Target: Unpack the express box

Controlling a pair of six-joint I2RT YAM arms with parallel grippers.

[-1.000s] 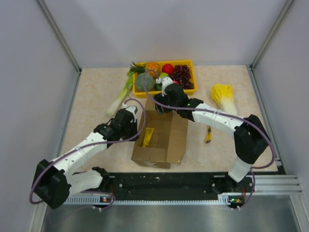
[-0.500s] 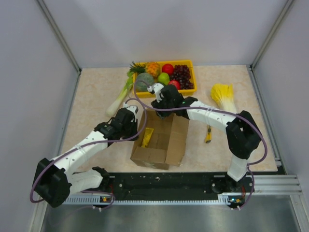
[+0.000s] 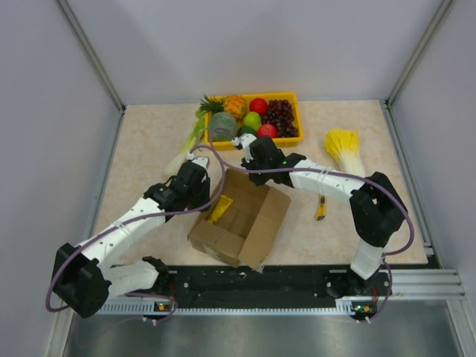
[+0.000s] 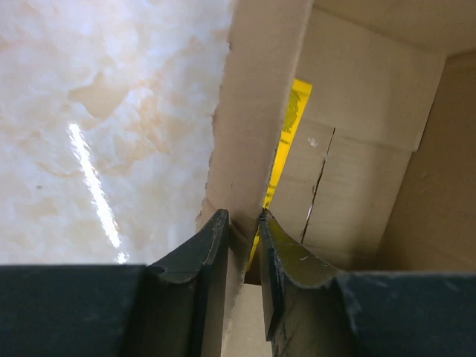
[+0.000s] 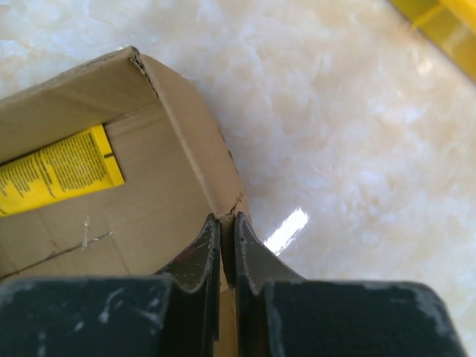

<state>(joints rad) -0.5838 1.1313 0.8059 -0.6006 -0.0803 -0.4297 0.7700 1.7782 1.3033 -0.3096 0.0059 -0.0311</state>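
The express box [image 3: 239, 223] is an open brown carton lying skewed in the middle of the table, with a yellow printed packet [image 3: 219, 209] inside. My left gripper [image 3: 201, 186] straddles the box's left wall [image 4: 253, 111]. Its jaws are slightly apart and a thin gap shows at the right finger [image 4: 286, 260]. The packet [image 4: 294, 119] shows past that wall. My right gripper [image 3: 250, 163] is shut on the far corner of the box [image 5: 175, 141], fingers pinched on the torn cardboard edge [image 5: 227, 220]. The packet [image 5: 59, 167] lies against the box floor.
A yellow tray [image 3: 297, 123] of fruit stands at the back, just behind the right gripper; its edge [image 5: 446, 30] shows in the right wrist view. A leek [image 3: 182, 152] lies at the back left, a yellow-leaved cabbage [image 3: 343, 145] at the right, a yellow knife [image 3: 320, 208] beside the box.
The right gripper came down onto the box's far corner and shut on it. The box has turned on the table. The left jaws have eased apart on the wall.
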